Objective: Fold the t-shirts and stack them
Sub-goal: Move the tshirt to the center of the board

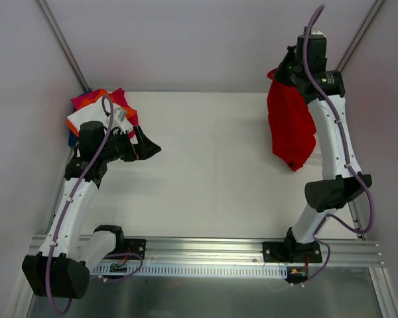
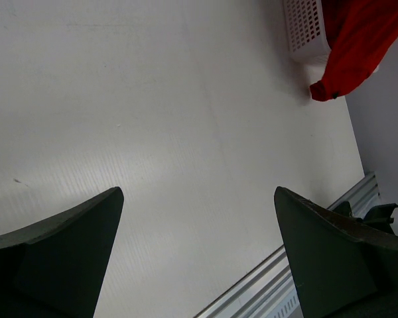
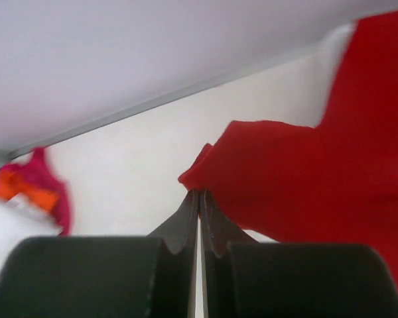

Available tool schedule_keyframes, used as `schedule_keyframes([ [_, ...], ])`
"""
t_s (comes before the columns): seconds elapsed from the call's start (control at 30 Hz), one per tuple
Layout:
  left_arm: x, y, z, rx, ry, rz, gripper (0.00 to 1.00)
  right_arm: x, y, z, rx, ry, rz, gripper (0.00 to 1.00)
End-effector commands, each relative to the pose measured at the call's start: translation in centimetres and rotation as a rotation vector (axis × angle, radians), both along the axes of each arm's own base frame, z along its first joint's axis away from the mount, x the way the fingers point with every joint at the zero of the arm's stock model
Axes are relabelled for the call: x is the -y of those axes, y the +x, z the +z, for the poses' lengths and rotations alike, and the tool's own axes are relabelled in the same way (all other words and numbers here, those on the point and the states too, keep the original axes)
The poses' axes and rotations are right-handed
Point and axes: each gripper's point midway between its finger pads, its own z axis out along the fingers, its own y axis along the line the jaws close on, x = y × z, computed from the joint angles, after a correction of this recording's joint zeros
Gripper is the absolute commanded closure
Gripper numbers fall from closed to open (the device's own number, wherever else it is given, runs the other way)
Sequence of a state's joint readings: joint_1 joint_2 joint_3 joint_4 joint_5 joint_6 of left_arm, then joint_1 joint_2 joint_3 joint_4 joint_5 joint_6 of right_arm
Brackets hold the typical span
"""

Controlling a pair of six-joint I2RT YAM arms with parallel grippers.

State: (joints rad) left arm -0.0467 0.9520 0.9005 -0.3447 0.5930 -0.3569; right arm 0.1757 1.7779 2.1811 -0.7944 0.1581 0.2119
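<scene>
Red soft-cloth short-sleeved t-shirt point(image 1: 290, 126) is hanging bunched over the far right of the white tabletop point(image 1: 212, 172). It is dangling from the right gripper point(image 1: 277, 74), whose jaws are clamping one edge of it. — KM

Agreeing. It is draping limp, so I am judging it light, floppy and not fragile; it is going to sag wherever it is unsupported. Where would you be taking hold? — RJ

At a second point along a hem or shoulder, well apart from that pinch, so the cloth is spreading flat between two holds. The left gripper point(image 1: 149, 146) is standing fully spread and carrying nothing, near the pile of folded white, orange and magenta t-shirts point(image 1: 96, 112) in the far left corner. — KM

Noting view differences. The left wrist camera is showing a white plastic mesh basket point(image 2: 306, 26) behind the shirt's lower tip; the overhead view is not showing it. The right wrist camera is showing the closed fingertips point(image 3: 184, 228) meeting at a fold of red cloth. How much is caught there I cannot tell. — RJ
</scene>
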Motion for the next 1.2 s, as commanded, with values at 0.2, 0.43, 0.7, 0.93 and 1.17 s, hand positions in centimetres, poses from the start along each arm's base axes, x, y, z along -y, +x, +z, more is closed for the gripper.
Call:
schedule_keyframes([
  [0.2, -0.1, -0.3, 1.0, 0.053, 0.011, 0.008, 0.01, -27.8, -8.6, -1.4, -0.071, 0.167, 0.648, 0.99],
  [0.43, -1.2, -0.2, 1.6, 0.090, 0.046, 0.075, 0.01, -42.7, -19.3, -13.5, -0.334, 0.114, 0.987, 1.00],
  [0.7, -2.0, 0.0, 1.6, 0.094, 0.067, 0.124, 0.01, -47.4, -28.5, -23.8, -0.568, 0.032, 1.193, 0.99],
  [0.93, -2.3, 0.1, 1.4, 0.090, 0.072, 0.140, 0.01, -44.4, -27.8, -23.8, -0.513, -0.103, 1.153, 0.98],
  [1.17, -2.7, 0.1, 1.7, 0.103, 0.079, 0.164, 0.01, -34.7, -22.0, -15.8, -0.280, -0.337, 0.926, 0.01],
])
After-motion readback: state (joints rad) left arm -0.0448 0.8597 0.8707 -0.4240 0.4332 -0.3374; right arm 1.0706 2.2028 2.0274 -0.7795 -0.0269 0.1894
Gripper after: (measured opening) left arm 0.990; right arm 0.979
